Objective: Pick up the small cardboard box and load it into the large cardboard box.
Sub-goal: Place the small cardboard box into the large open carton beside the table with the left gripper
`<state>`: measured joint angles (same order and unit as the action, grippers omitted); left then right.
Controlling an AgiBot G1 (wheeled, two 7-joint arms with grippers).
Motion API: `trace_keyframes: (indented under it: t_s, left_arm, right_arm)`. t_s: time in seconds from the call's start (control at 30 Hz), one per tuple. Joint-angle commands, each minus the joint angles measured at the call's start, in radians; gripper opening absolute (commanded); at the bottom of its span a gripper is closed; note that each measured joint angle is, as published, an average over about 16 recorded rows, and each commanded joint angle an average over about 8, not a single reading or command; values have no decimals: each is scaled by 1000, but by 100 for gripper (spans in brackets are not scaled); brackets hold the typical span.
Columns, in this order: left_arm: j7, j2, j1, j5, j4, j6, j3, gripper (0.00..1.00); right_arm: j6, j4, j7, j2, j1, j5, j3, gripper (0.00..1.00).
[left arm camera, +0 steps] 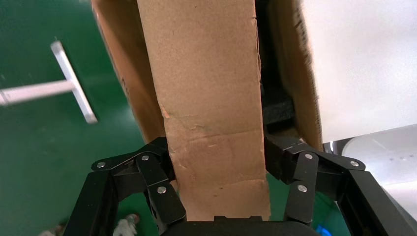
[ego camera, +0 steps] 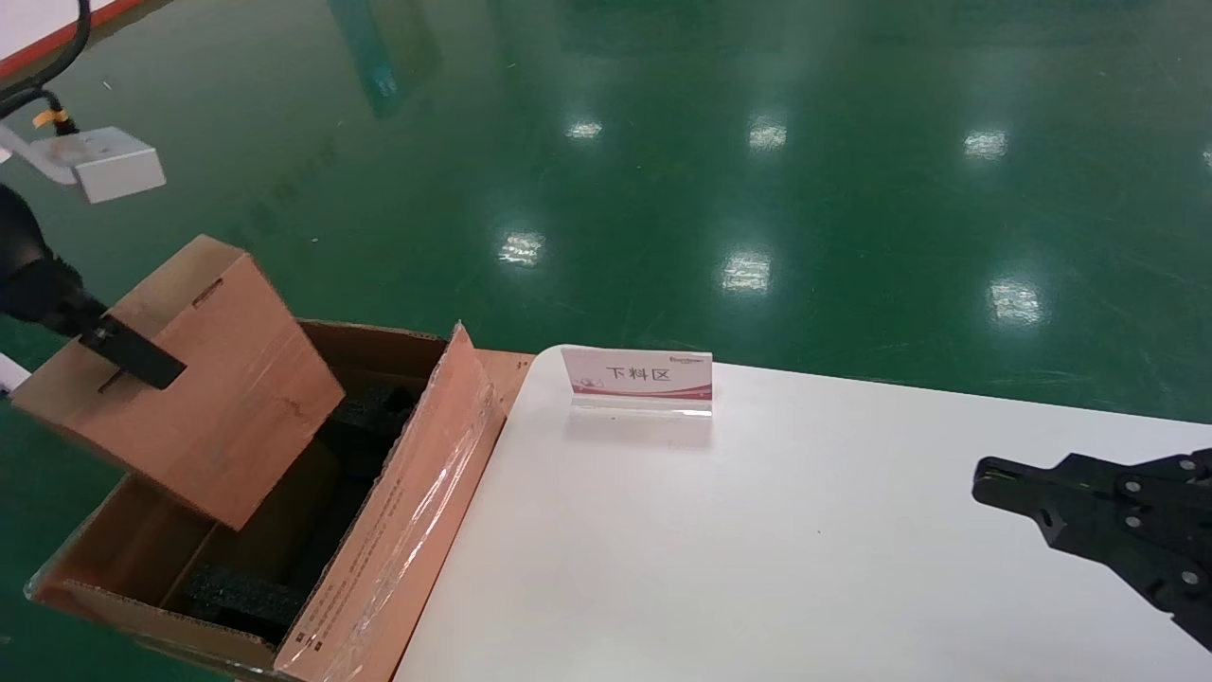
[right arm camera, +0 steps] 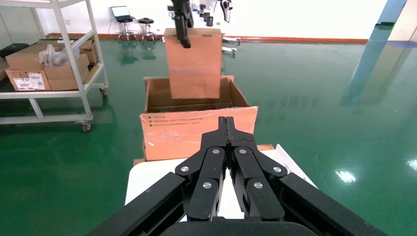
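Note:
My left gripper is shut on the small cardboard box and holds it tilted in the air, its lower corner dipping into the mouth of the large cardboard box. In the left wrist view the small box fills the space between my fingers, with the large carton's wall behind it. The large carton stands on the floor left of the table, flaps up, black foam inside. The right wrist view shows the small box hanging over the large carton. My right gripper is shut and empty over the table's right side.
A white table carries a small pink-and-white sign stand near its far edge. Green floor lies all around. A shelf trolley with cartons stands farther off, seen in the right wrist view.

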<state>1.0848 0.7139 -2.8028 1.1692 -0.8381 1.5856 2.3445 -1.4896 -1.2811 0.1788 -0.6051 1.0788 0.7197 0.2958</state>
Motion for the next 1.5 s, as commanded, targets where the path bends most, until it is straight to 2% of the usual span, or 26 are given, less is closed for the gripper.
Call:
trace_keyframes:
  t_s: [0.03,0.23,0.27,0.83,1.5]
  left_arm:
    - [-3,-8,-6,-9,5,-4,39,0]
    - [14,-36,8,-24,1,-27,86,0]
    - [17,-42,11,-23,-2,-33,91,0]
    - [90,-125,98,14,-91,-184,126,0]
    - [114,-138,146,85,-118,-266,157,0]
  right_arm:
    - [0,0,0,0,0,0,0,17]
    - [0,0,0,0,0,0,0,92]
    - [0,0,0,0,0,0,0,100]
    - [1,0,-1,1,0,-1,1,100]
    - [1,0,-1,1,1,-2,2,100]
